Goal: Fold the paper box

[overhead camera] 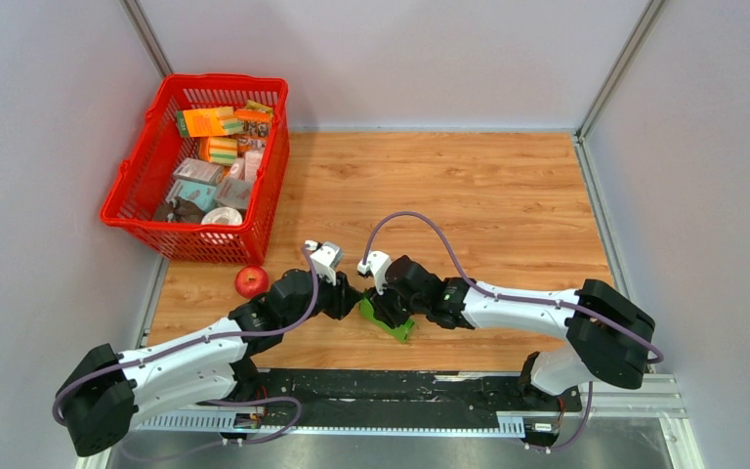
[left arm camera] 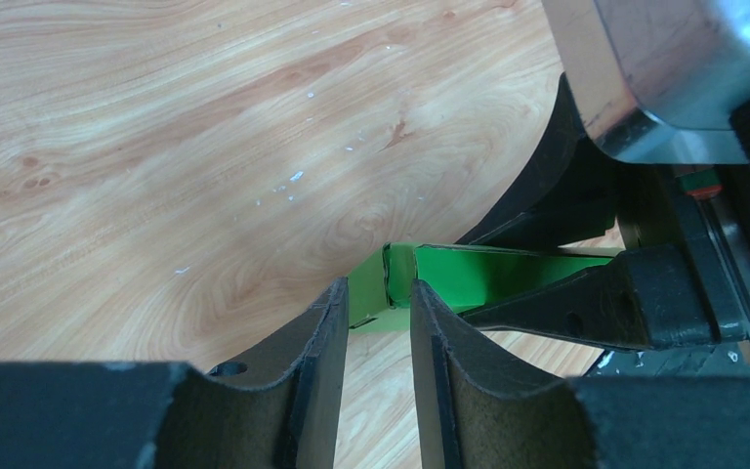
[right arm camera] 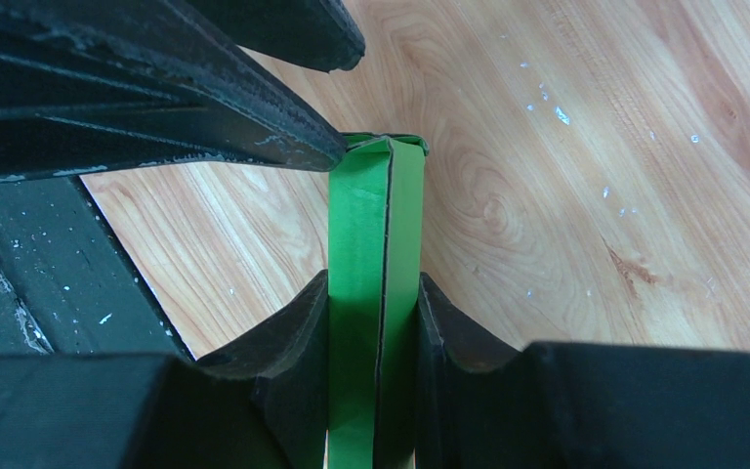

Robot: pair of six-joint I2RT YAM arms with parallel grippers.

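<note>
1. The wooden table [overhead camera: 508, 195] fills the middle of the top view, with grey walls on three sides.
2. The left arm [overhead camera: 186, 357] reaches in from the lower left of the top view and the right arm [overhead camera: 527, 308] from the lower right. Their wrists meet just below the centre of the frame.
3. A red basket [overhead camera: 137, 210] sits at the upper left of the top view, partly over the table's left edge.
4. The right gripper [right arm camera: 373, 293] is clamped on the paper box, with a finger pressed flat against each green face (no gap shows on either side).
5. The left gripper [left arm camera: 376, 293] stands partly open. Its wrist view shows wood through the gap, and the box's end lies between the fingertips. In the right wrist view one of its fingers [right arm camera: 254, 127] touches that end while the other is clear of it, so it has hold of nothing.
6. The paper box [overhead camera: 395, 327] is bright green. In the top view it is low and centre, near the table's front edge, under the right gripper and sticking out below it. In the right wrist view it appears as a narrow flattened strip with a dark seam down its length.
7. A red apple [overhead camera: 251, 281] lies on the table just below the basket and left of the left wrist.
8. Small packages [overhead camera: 210, 122] in orange, teal and stripes are piled inside the basket.
</note>
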